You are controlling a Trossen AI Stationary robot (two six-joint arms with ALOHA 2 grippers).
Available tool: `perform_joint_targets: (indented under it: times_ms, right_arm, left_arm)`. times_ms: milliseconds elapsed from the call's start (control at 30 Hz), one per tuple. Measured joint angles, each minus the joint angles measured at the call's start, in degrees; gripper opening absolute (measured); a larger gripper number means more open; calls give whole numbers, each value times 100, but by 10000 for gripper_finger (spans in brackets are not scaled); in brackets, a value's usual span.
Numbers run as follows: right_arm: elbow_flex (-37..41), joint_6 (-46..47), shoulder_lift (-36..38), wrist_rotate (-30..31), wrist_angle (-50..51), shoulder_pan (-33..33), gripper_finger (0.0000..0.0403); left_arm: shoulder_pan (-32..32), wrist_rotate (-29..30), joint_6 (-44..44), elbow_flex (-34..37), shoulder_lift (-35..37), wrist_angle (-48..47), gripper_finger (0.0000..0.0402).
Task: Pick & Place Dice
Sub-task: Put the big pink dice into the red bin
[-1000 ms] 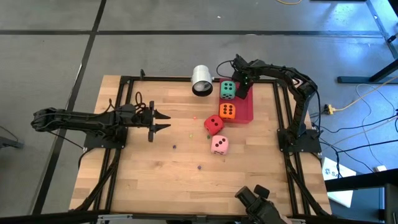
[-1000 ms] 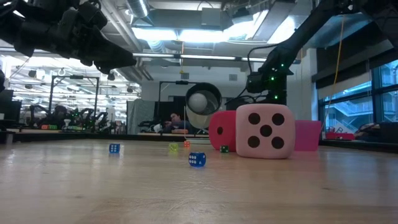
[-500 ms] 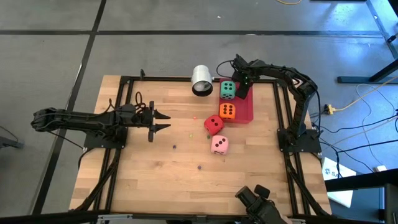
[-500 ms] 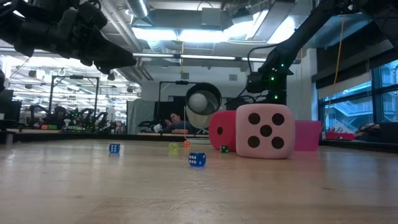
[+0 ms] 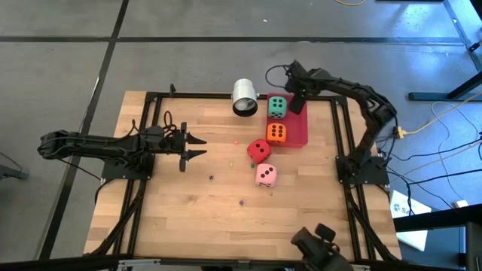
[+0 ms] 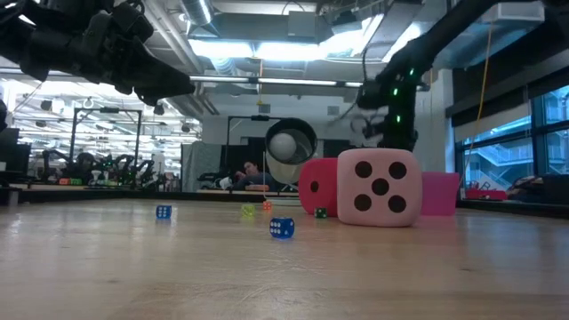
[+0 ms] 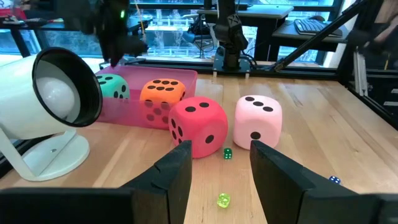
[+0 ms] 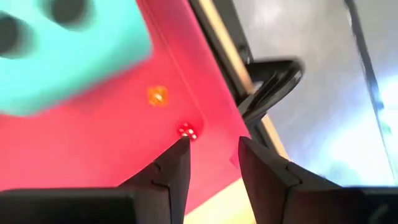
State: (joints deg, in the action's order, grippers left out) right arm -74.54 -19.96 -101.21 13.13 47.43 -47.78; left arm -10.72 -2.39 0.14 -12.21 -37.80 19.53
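In the overhead view, the flat red rectangular tray (image 5: 297, 129) lies in the upper right part of the light wooden table (image 5: 196, 218), and the soft green cube die with dark pips (image 5: 277, 107) sits at the tray's upper end with the orange die (image 5: 276, 133) just below it, also on the tray. The red die (image 5: 258, 150) rests on the wood just off the tray's lower left corner, and the pink die (image 5: 265, 175) lies a little lower, close to the red one. A white cylindrical lamp stands on its base just left of the green die, its dark mouth facing down the frame. The right gripper (image 5: 298, 101) hangs over the tray's upper right edge, beside the green die and not touching it; its wrist view shows the two dark fingers (image 8: 171, 167) parted with nothing between them, above the red tray surface where two tiny dice, one orange (image 8: 157, 95) and one red (image 8: 187, 131), lie near the green cube (image 8: 68, 53). The left gripper (image 5: 193, 147) waits at centre left above the table, its fingers (image 7: 174, 168) spread apart and empty, pointing toward the red and pink dice. A few tiny dice are scattered on the wood, among them a blue one (image 6: 282, 228).
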Motion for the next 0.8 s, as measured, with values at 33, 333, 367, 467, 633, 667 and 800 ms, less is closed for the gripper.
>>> perform_joint_targets:
  times_ms: [33, 333, 367, 467, 633, 667, 800]
  right_arm:
    - [0, 4, 183, -101, 4, 17, 133]
    - [210, 508, 2152, -1808, -521, 117, 132]
    - [368, 605, 2449, -2052, -783, 117, 132]
    - [1095, 895, 3477, -2587, -1667, 117, 132]
    - [2710, 1843, 5316, -3302, -2920, 120, 132]
    - [3046, 2057, 5638, -3482, -3132, 139, 132]
    - [4312, 2917, 6856, -4137, -3958, 513, 132]
  left_arm:
    - [0, 0, -11, 0, 0, 0, 157]
    - [-1, 0, -109, 1, 1, -2, 157]
    - [-2, 0, -109, 2, 0, -4, 157]
    - [-1, -12, -142, 1, 2, -31, 157]
    - [-1, -21, -239, 2, 2, -182, 157]
    - [0, -21, -263, 2, 2, -198, 157]
    - [13, -26, -463, 2, 2, -188, 157]
